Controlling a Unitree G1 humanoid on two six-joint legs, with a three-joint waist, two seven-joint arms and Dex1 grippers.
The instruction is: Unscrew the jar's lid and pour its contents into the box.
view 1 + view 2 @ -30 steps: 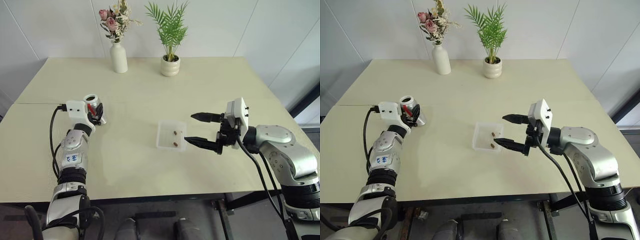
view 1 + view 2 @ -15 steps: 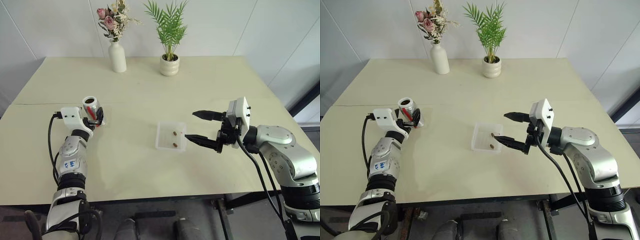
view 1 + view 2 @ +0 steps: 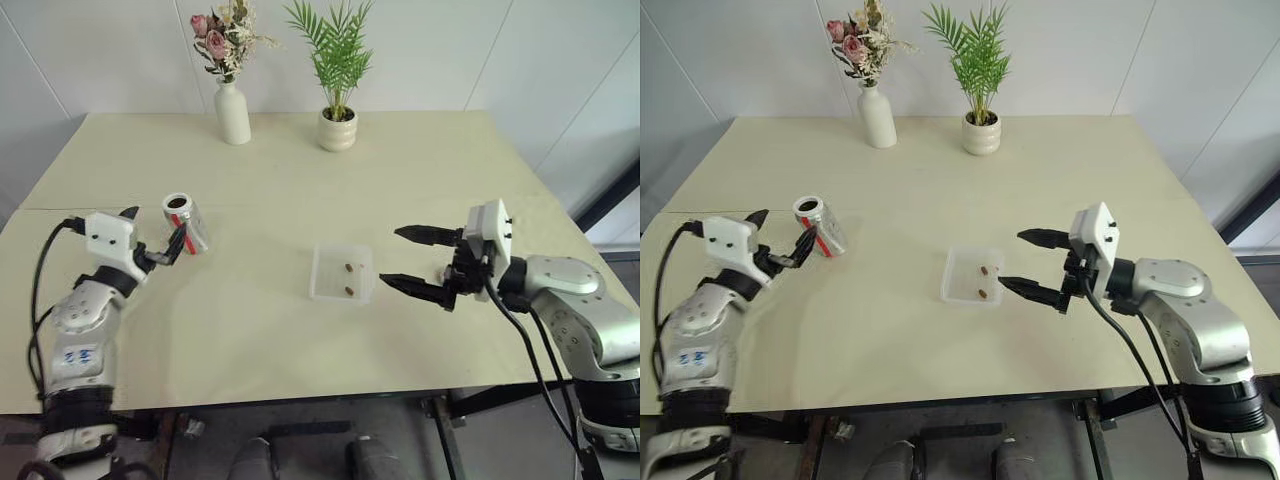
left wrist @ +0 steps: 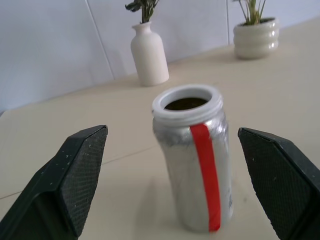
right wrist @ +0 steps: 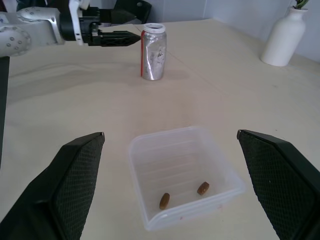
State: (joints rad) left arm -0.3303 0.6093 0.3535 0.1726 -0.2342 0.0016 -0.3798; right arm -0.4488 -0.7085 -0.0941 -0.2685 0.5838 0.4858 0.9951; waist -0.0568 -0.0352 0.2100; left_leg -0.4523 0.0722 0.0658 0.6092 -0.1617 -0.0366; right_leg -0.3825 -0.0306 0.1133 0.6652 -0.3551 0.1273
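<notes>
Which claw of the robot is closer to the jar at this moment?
Left. The left claw stands open right beside the jar, fingers apart from it. The right claw is open far across the table, beside the box.

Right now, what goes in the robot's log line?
jar: upright, lidless | box: two brown pieces | left pincer: open | right pincer: open
</notes>
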